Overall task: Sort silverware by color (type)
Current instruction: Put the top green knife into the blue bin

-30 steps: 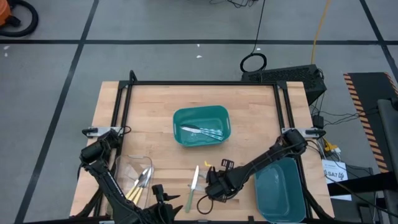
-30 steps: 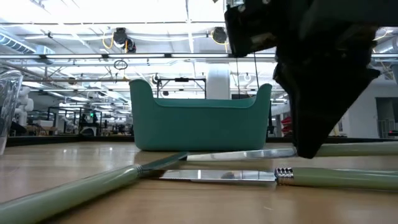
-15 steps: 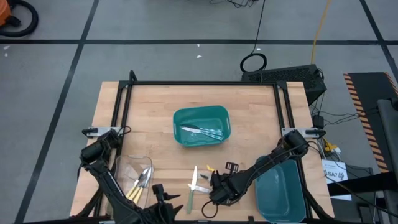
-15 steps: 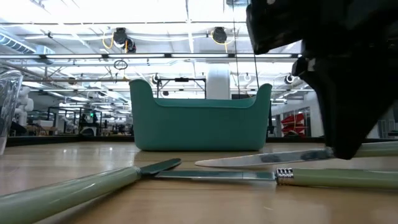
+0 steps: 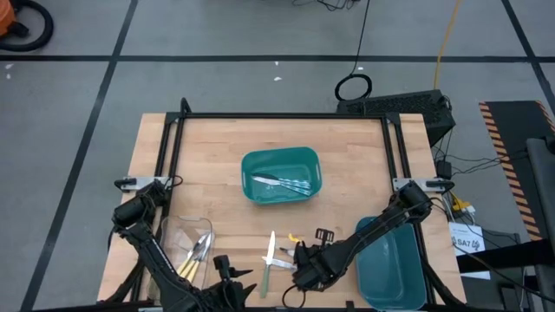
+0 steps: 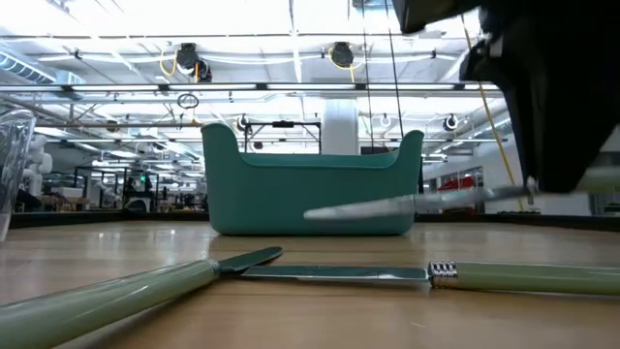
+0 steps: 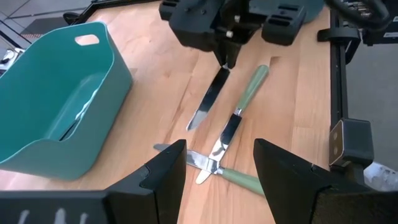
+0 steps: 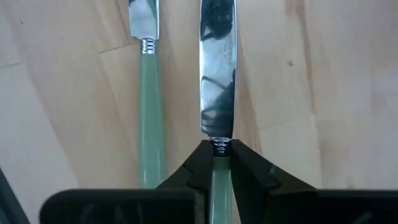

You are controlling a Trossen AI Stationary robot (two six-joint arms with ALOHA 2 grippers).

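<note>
The wooden surface point(image 5: 217, 147) carries everything. At its centre sits a teal bin point(image 5: 281, 175) with several pieces of silverware point(image 5: 284, 183) with blue-and-white patterned handles lying inside. A second teal bin point(image 5: 392, 264) stands at about 4 o'clock from the centre, by the surface's edge, partly under the right arm. At about 8 o'clock is a clear container point(image 5: 186, 247) holding yellow-handled cutlery point(image 5: 196, 254).

The right arm reaches in from 4 o'clock toward 6 o'clock, and the right gripper point(image 5: 299, 257) has its jaws clenched on the green handle of a knife point(image 6: 387, 206). In the low view that knife hangs above the wood, blade nearly level, in front of the centre bin. The right wrist view shows its blade point(image 8: 217, 68) running straight out from the jaws, handle pinched between them.

The left gripper point(image 7: 214, 174) waits raised at about 7 o'clock, its jaws released with nothing between them, looking toward the other arm.

On the wood near 6 o'clock lie two more green-handled pieces: a second knife point(image 7: 239, 115) just beside the lifted one, and a third piece point(image 7: 230, 175) crossing under its blade tip. In the low view both lie flat, one's tip crossing the other at the base of its blade.
</note>
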